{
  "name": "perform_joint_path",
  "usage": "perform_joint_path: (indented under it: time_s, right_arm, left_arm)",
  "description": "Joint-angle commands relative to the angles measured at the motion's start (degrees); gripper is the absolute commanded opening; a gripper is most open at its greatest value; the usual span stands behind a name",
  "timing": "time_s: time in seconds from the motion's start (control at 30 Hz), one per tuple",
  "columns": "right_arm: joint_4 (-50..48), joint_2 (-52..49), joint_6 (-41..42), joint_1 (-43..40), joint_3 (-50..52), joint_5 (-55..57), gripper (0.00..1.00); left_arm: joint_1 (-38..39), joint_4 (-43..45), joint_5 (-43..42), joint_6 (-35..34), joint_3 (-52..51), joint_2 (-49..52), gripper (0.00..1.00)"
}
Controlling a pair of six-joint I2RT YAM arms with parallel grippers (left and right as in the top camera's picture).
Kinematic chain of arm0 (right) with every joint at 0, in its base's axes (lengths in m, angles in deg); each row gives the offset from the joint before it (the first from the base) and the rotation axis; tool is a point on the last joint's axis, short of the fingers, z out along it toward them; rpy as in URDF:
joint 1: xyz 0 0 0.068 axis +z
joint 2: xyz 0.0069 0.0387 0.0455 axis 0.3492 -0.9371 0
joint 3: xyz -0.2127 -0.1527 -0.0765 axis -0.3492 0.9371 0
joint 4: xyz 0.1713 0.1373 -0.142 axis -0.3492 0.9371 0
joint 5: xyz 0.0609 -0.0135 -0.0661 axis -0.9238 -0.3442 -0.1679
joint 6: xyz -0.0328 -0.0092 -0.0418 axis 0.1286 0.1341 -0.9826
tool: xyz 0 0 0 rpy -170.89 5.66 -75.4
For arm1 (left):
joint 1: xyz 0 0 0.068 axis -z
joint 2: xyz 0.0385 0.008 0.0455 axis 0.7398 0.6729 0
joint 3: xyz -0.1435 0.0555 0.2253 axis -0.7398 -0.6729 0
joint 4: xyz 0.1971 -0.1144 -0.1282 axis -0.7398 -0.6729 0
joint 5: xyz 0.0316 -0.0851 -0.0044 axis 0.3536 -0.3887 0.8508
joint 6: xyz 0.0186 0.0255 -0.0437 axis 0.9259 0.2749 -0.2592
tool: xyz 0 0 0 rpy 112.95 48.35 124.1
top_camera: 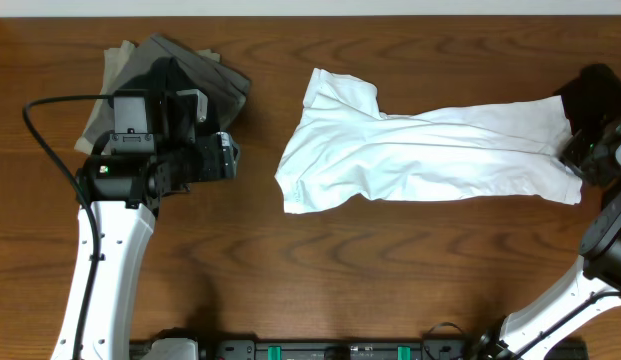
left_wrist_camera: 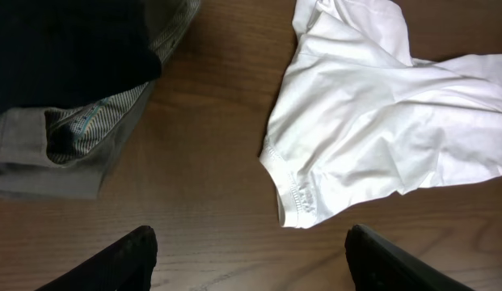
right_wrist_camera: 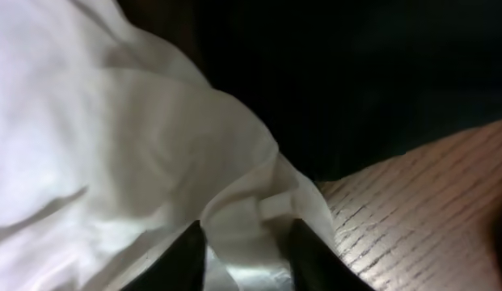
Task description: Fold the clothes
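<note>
A wooden table [top_camera: 240, 270] carries a white T-shirt [top_camera: 420, 155], bunched lengthwise, its long axis running left to right, one sleeve jutting from the wider left end; which end holds the collar cannot be told. Left of the T-shirt, well apart, a pile [top_camera: 215, 75] of grey and black clothes lies partly hidden under the left arm [top_camera: 115, 240]. Just past the T-shirt's right end, a black mass [top_camera: 595, 85] is too dark to make out. The left gripper [left_wrist_camera: 251, 271] hangs between pile and T-shirt, jaws wide, holding nothing. The right gripper [right_wrist_camera: 246, 263] is narrowed on a fold at the T-shirt's right end, cloth filling its gap.
</note>
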Motion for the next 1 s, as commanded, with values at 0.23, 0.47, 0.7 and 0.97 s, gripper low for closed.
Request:
perform_joint_path:
  time_s: [0.23,0.47,0.7,0.97]
  right_arm:
    - [-0.2,3.9,1.5,0.1,1.7,-1.8,0.01]
    - [0.5,16.5,1.7,0.2,1.7,-8.0,0.04]
    - [3.6,26.0,2.1,3.3,1.7,-9.7,0.03]
    - [7.9,26.5,6.8,5.0,1.8,-1.7,0.02]
  left_arm:
    - [-0.1,0.0,-0.1,-0.5,0.9,-0.1,0.76]
    - [-0.1,0.1,-0.1,-0.5,0.9,-0.1,0.77]
    - [-0.1,0.4,-0.1,-0.5,0.9,-0.1,0.77]
    - [-0.1,0.4,-0.1,-0.5,0.9,-0.1,0.76]
